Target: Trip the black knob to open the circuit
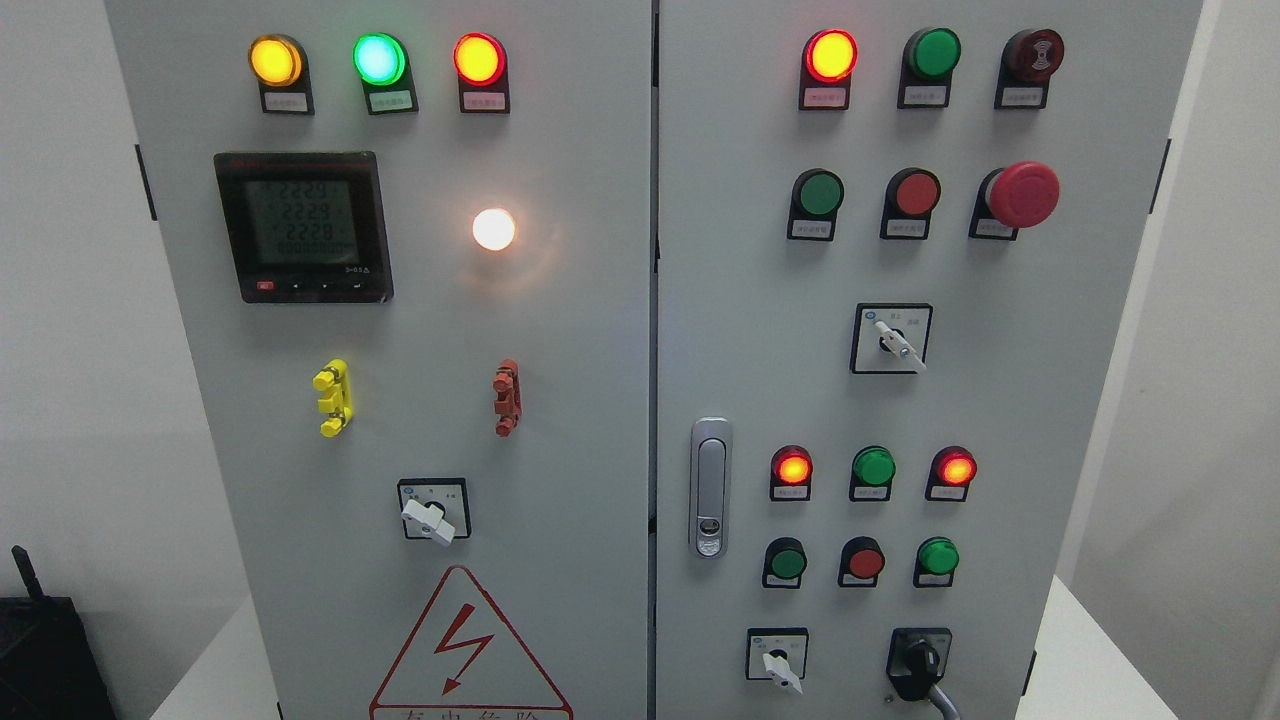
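Note:
The black knob (921, 664) sits at the lower right of the grey cabinet's right door (740, 340), on a black-framed plate. Its handle points down and to the right, and a grey cable runs off below it. To its left is a similar switch with a white handle (781, 672). No robot hand or arm shows anywhere in the head view.
Two more white-handled selector switches (898, 345) (430, 518) are on the doors. A red mushroom button (1021, 194) sticks out at upper right. Lit and unlit lamps, a digital meter (302, 227), a door latch (709, 487) and a warning triangle (462, 650) fill the panels.

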{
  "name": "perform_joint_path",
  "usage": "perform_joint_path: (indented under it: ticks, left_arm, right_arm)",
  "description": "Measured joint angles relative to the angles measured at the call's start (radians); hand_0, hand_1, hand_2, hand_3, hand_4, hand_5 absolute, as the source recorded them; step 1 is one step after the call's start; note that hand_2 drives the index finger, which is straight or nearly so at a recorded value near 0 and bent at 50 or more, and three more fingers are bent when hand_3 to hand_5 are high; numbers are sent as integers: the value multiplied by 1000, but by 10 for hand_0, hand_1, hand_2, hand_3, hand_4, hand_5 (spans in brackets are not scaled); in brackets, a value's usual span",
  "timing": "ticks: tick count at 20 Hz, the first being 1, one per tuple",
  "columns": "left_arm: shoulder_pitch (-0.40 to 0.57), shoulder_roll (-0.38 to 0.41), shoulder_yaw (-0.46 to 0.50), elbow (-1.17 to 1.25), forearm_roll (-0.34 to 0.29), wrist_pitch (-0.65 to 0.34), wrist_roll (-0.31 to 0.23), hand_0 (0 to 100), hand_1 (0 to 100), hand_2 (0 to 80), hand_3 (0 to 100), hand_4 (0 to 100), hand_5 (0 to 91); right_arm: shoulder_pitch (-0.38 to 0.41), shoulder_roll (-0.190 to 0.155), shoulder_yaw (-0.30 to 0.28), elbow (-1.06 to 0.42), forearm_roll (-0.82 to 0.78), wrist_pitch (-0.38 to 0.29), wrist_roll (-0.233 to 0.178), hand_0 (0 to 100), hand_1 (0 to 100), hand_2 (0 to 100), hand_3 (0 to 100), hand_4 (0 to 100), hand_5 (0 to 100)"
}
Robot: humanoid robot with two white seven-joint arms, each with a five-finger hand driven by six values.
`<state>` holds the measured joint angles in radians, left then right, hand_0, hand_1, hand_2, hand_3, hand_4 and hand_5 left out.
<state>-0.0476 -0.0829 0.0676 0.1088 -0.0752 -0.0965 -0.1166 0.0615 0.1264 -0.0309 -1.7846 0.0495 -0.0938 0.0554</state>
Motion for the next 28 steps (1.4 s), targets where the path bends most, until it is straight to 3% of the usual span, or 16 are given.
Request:
perform_joint_path:
  ticks: [28]
  left_arm:
    - [0, 0, 0, 0, 0, 0, 0, 120, 389, 0, 0, 0, 0]
  right_arm:
    - [-4, 5, 28, -8, 0, 0, 2, 0, 0, 8, 1000, 1000, 1000]
